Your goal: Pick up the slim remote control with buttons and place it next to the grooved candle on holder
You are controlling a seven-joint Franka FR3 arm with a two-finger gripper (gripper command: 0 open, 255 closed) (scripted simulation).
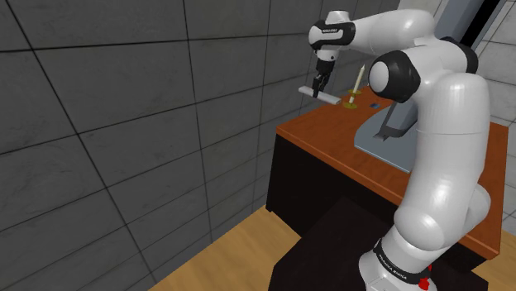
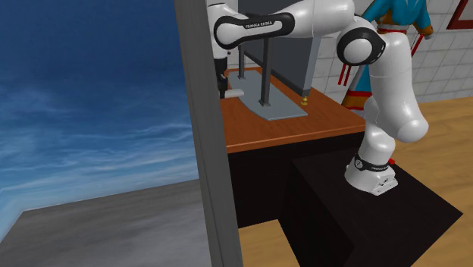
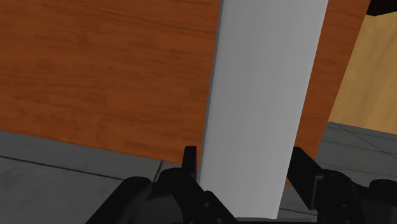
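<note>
The remote control (image 3: 264,95) is a plain light-grey slab, clasped between my two black fingers (image 3: 189,164); my gripper (image 3: 245,175) is shut on it. In the shoulder view my gripper (image 1: 321,84) holds the remote (image 1: 317,93) just above the far corner of the brown wooden desk (image 1: 331,136), sticking out level beyond the desk's edge. The pale, slim candle (image 1: 357,81) stands on its small gold holder (image 1: 351,103) a short way towards that view's right of the gripper. In the second exterior view the remote (image 2: 234,93) shows beside a grey wall edge.
A grey flat base with dark posts (image 2: 273,106) stands on the desk in front of the candle in the shoulder view. A dark tiled wall (image 1: 124,107) runs close along the desk's far side. The robot's black stand (image 2: 364,212) abuts the desk; the floor is wooden (image 1: 231,256).
</note>
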